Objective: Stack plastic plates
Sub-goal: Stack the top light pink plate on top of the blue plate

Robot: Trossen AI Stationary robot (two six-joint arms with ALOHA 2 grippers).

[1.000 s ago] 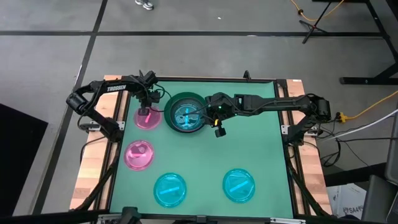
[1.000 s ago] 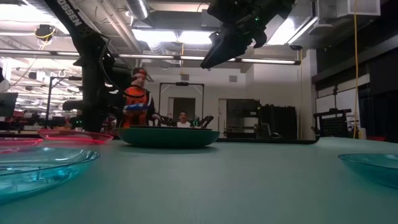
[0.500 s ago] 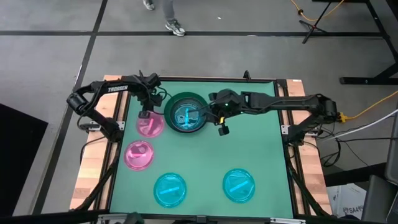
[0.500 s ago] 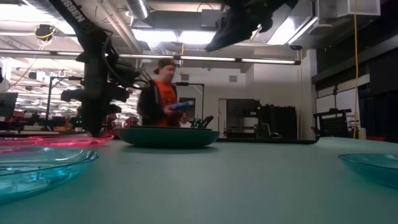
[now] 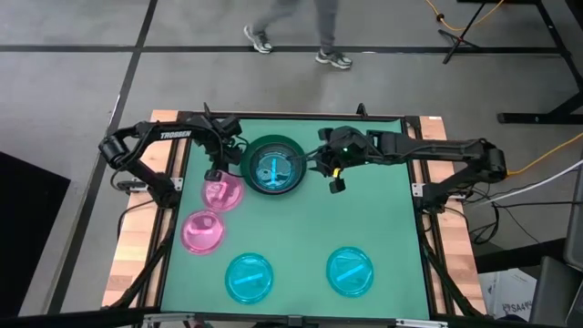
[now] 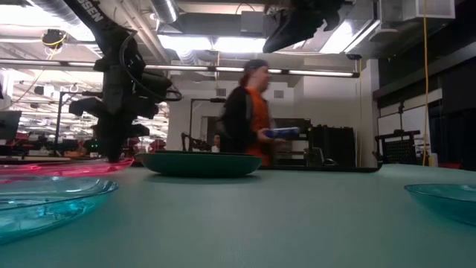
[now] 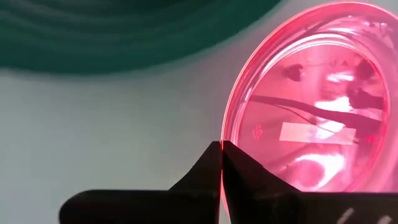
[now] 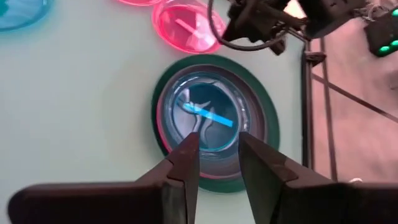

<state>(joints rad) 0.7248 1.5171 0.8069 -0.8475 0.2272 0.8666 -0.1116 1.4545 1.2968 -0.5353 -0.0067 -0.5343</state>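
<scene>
Left gripper point(image 7: 221, 155) is pinched tight on the rim of a pink plate point(image 5: 221, 193), just left of the green plate point(image 5: 248, 157). Right gripper point(image 8: 214, 155) hangs high to the right of the green plate, fingers spread, nothing between them. The green plate holds the stack so far, cyan plate point(image 8: 208, 115) on top. Second pink plate point(image 5: 203, 229) and two cyan plates point(image 5: 249, 277) sit further from it.

Advice: lift the pinched plate clear of the green rim before moving across, keep it level, centre it over the stack, then release low.
</scene>
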